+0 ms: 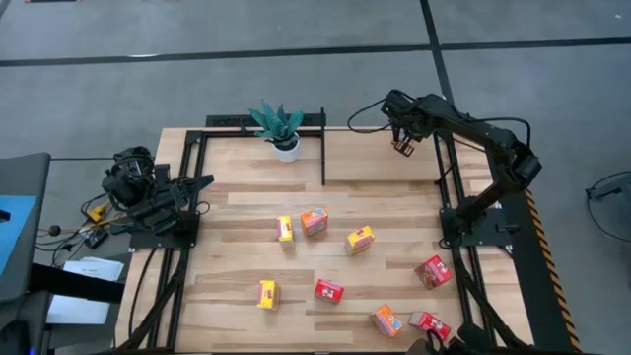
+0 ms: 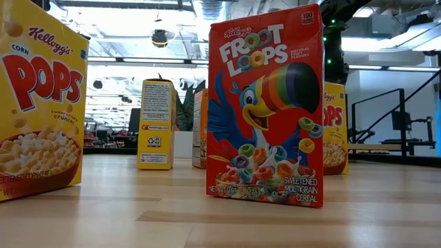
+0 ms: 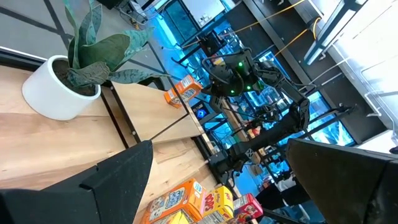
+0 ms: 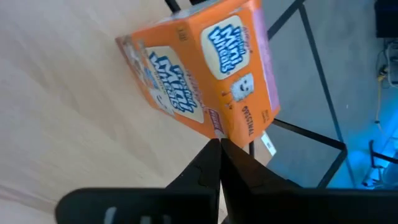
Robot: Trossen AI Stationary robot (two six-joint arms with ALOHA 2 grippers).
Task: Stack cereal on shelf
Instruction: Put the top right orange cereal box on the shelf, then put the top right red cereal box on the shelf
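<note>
My right gripper (image 1: 402, 144) reaches over the far right section of the shelf (image 1: 385, 168), shut on an orange cereal box (image 4: 205, 68), which also shows in the left wrist view as the orange box (image 3: 182, 92). Several more cereal boxes stand on the near table, among them a yellow one (image 1: 285, 229), a red one (image 1: 434, 271) and the red Froot Loops box (image 2: 265, 114), each on its bottom end. My left gripper (image 1: 197, 187) waits open at the table's left edge, its fingers (image 3: 118, 180) level and wide apart. My right gripper pinches a thin edge at a corner of the orange box's end panel (image 4: 225, 132) between its two closed fingers (image 4: 208, 165). The fingers slant down from the table's right side. The box is tilted beyond the fingertips; whether its lower part touches the shelf wood I cannot tell.
A potted green plant (image 1: 280, 128) in a white pot stands in the shelf's left section. A black post (image 1: 323, 148) divides the shelf, and black rails (image 1: 446, 177) frame its right side. Bare wood lies between the shelf and the loose boxes.
</note>
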